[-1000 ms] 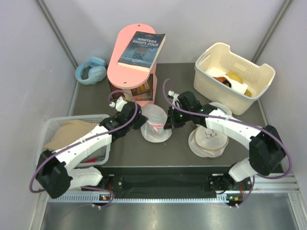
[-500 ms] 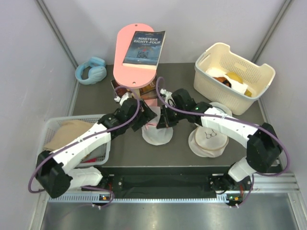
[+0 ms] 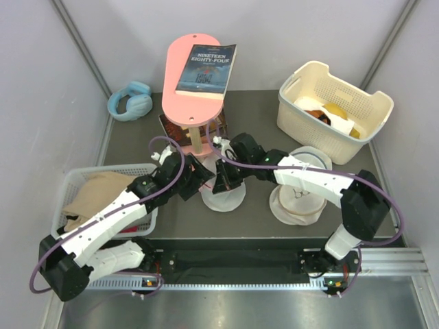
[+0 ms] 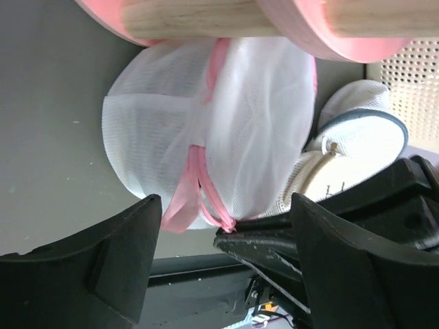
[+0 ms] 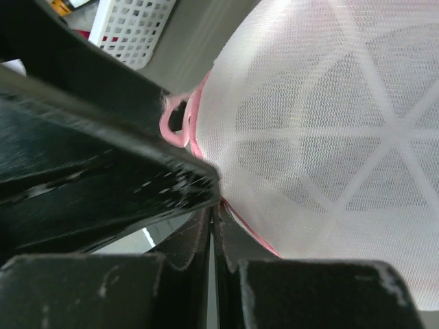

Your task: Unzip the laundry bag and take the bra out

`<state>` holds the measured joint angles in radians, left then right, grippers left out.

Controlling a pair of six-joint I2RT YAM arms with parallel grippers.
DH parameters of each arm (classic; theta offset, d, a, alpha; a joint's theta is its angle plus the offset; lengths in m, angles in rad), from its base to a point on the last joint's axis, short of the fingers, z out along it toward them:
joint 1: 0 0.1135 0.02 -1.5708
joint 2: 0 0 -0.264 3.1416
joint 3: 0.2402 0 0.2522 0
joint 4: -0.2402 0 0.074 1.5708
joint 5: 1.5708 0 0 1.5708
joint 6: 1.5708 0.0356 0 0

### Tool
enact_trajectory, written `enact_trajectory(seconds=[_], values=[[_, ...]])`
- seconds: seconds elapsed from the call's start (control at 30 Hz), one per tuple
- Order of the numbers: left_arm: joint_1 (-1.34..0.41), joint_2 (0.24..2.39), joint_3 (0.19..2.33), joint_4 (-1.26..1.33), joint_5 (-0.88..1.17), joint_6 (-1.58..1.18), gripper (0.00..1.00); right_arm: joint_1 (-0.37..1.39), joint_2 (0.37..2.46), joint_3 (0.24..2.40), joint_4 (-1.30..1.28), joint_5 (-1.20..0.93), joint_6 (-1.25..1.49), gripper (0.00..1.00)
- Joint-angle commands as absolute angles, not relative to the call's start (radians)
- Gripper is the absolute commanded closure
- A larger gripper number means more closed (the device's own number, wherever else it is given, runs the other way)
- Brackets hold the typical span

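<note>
The laundry bag, a round white mesh drum with pink trim, sits at mid-table just in front of the pink stand. In the left wrist view the laundry bag lies beyond my left gripper, which stands open and wide with the pink trim between its fingers. My right gripper is shut on the pink trim at the near edge of the laundry bag. From above, the left gripper is at the bag's left edge and the right gripper is over its top. The bra is hidden.
A pink stand carrying a book rises right behind the bag. A second mesh bag with a beige rim lies to the right, and a cream basket stands at the back right. The white basket on the left holds a beige cloth. Blue headphones lie at the back left.
My left gripper has opened, let go of the bag and drawn back a little. My right gripper has moved left over the bag, still shut on the pink trim.
</note>
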<state>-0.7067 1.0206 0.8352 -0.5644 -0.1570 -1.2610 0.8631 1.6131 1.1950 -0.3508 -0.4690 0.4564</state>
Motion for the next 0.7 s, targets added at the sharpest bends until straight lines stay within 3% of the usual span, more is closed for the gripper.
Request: enact_trajectory(seconds=[0.0, 0.17, 0.5, 0.53, 0.67], values=[[-0.710, 1.037, 0.825, -0.561, -0.195, -1.293, 0.22, 0.885, 1.606, 1.249, -0.301, -0.489, 0.445, 1.00], [-0.710, 1.072, 0.824, -0.543, -0.216, -1.286, 0.36, 0.887, 1.595, 1.255, -0.317, -0.482, 0.426, 1.00], [-0.710, 1.106, 0.850, -0.561, -0.282, -1.255, 0.82, 0.888, 1.605, 1.272, -0.356, -0.465, 0.402, 1.00], [-0.710, 1.109, 0.847, -0.564, -0.281, -1.255, 0.91, 0.890, 1.608, 1.275, -0.360, -0.465, 0.400, 1.00], [-0.709, 1.103, 0.835, -0.571, -0.287, -1.265, 1.00, 0.887, 1.611, 1.272, -0.380, -0.466, 0.397, 1.00]])
